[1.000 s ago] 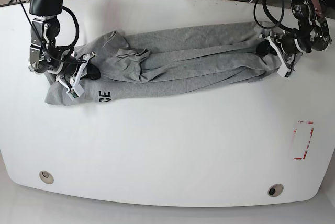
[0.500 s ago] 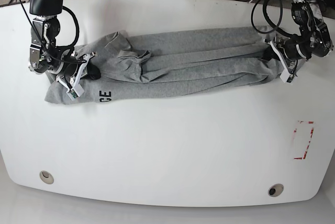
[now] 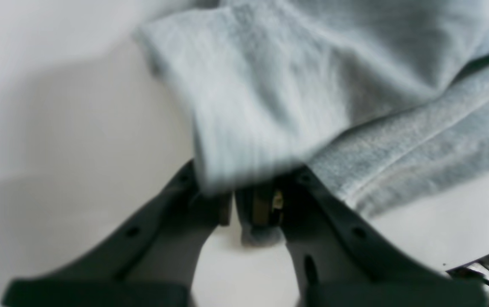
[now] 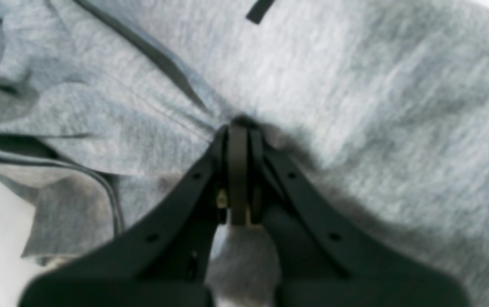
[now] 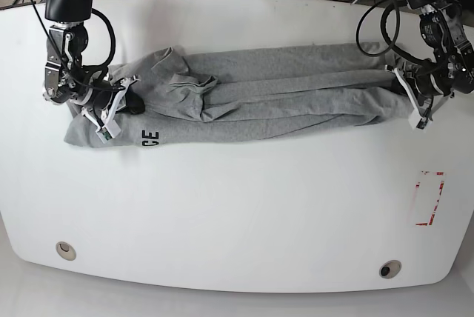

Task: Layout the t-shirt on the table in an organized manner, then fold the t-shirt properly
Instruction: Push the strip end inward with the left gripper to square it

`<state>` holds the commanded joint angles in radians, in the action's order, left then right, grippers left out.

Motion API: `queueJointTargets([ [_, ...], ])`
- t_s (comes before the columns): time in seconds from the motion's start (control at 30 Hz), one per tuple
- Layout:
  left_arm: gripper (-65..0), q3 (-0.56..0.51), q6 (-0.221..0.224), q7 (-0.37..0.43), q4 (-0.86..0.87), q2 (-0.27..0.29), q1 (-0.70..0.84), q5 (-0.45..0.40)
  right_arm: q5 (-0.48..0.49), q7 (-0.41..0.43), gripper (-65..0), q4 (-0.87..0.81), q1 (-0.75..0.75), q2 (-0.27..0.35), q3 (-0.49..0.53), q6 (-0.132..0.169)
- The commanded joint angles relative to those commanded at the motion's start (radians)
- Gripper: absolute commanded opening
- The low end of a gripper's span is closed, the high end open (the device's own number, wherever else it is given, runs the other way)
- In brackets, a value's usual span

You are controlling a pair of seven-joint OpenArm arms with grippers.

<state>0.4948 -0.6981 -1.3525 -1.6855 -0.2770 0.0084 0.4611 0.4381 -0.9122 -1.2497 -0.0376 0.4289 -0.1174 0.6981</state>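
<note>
Since a second ago our left gripper (image 5: 406,89) has drawn outward toward the table's (image 5: 237,206) edge, stretching the grey t-shirt (image 5: 252,98) longer and flatter across the far half of the white top. Its fingers (image 3: 210,200) stand narrow, pinching a fold of the shirt's end. Our right gripper (image 5: 126,102) stays put at the opposite end, its fingers (image 4: 238,170) clamped tight on bunched fabric near the dark lettering (image 5: 149,137). A red tape rectangle (image 5: 429,198) lies well apart, nearer us.
</note>
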Motion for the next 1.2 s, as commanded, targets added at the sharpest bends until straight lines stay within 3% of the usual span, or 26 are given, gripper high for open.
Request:
queueJointTargets([
  [0.57, -58.9, -0.087, 0.0, 0.0, -0.043, 0.006, 0.002, 0.003, 0.0, 0.0, -64.4, 0.0, -0.003, 0.0, 0.0, 0.0],
  [0.67, -53.2, -0.083, 0.0, 0.0, -0.043, 0.006, 0.0, 0.003, 0.0, 0.0, -64.4, 0.0, -0.003, 0.0, 0.0, 0.0],
  [0.87, -32.1, 0.006, 0.0, 0.0, -0.038, 0.005, -0.003, 0.005, 0.0, 0.0, -64.4, 0.002, -0.006, 0.0, 0.0, 0.0],
  [0.97, -27.1, 0.061, 0.0, 0.0, -0.031, 0.002, -0.021, 0.02, 0.0, 0.0, -64.4, 0.002, -0.006, 0.0, 0.0, 0.0],
  [1.07, -26.7, 0.097, 0.0, 0.0, 0.02, -0.002, -0.041, 0.069, -0.002, 0.0, -64.4, 0.002, -0.006, 0.0, 0.0, 0.0],
  [1.2, -26.0, 0.135, 0.0, 0.006, 0.189, -0.063, -0.068, 0.16, -0.002, 0.0, -64.4, 0.002, -0.006, 0.0, 0.0, 0.0],
])
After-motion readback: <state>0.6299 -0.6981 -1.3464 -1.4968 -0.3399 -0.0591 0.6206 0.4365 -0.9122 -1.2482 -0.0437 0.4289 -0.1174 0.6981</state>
